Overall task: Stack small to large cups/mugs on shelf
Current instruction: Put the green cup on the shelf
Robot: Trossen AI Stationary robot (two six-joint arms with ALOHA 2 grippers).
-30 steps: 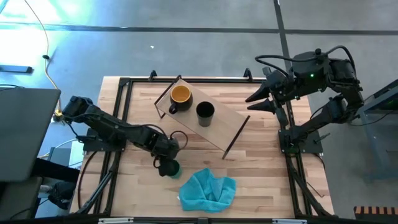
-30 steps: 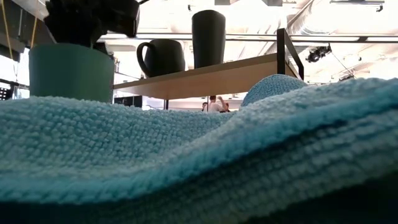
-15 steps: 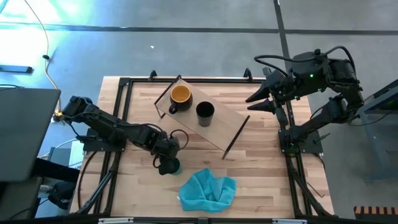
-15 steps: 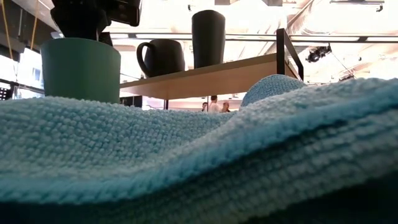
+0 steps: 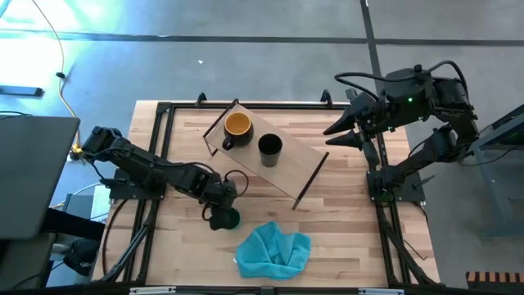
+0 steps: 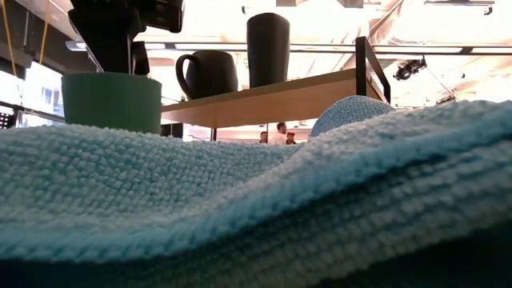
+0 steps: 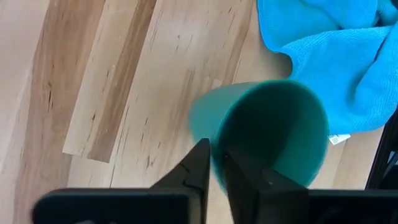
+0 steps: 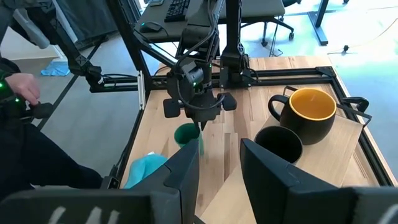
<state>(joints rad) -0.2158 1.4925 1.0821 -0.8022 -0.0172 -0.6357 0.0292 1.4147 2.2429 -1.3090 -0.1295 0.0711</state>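
Jaws of left gripper let go of one green cup's rim; two mugs on shelf.

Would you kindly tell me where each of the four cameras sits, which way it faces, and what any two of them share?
High view: overhead, looking straight down on the tabletop; both arms show, left tool at the green cup.
Low view: table height, looking level over the teal cloth toward the shelf.
Left wrist view: above the green cup's rim, past its own fingers.
Right wrist view: past the idle right tool across the table to the left arm.
Shared: high and right wrist views both show the yellow mug and black cup.
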